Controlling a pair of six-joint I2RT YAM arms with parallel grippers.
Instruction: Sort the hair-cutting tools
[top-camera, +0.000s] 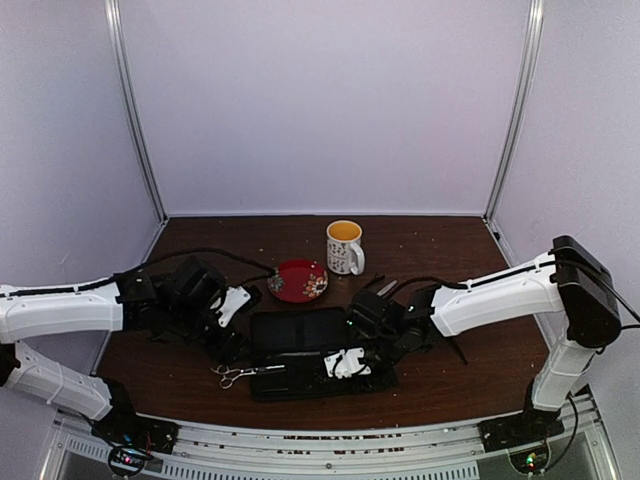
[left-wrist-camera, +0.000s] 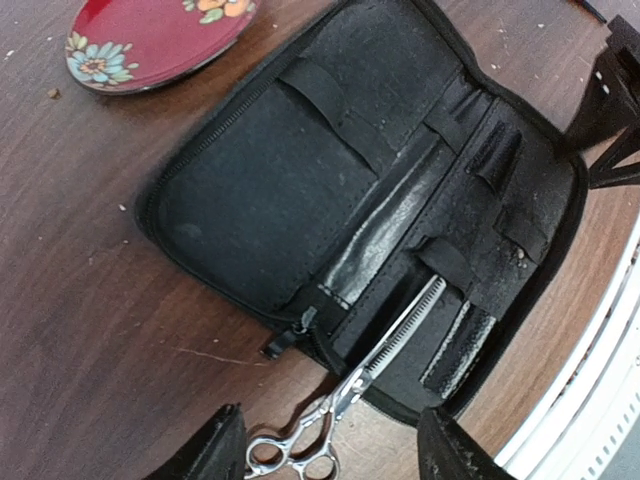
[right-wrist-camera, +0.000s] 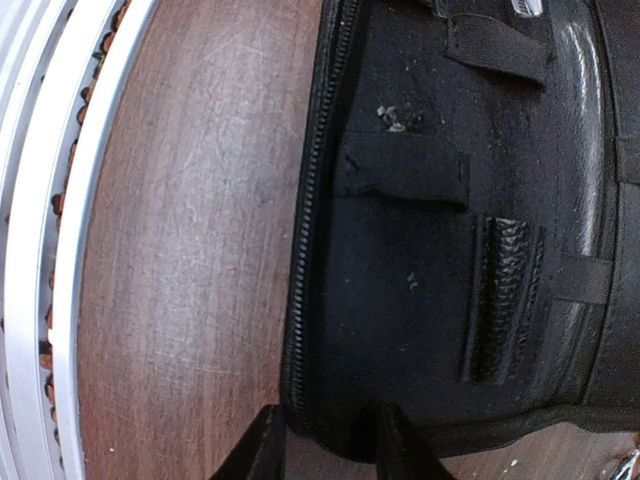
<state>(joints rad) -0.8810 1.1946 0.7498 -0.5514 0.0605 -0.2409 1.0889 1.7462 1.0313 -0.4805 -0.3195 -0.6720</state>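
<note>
Zip case (top-camera: 300, 330) lies open mid-table. Scissors (left-wrist-camera: 395, 337) have the toothed blade tucked under a strap, rings hanging off the case's 8 o'clock corner. Half seated or half drawn, can't say which. Left gripper (left-wrist-camera: 335, 455) is released, fingers spread either side of the rings with nothing clamped, likely lining up on them. Right gripper (right-wrist-camera: 328, 445) straddles the case rim around 5 o'clock, probably to steady it. Clenched or not, cannot tell. Loose thin tools (top-camera: 388, 288) lie at 1 o'clock, saucer (top-camera: 298, 281) at 11.
</note>
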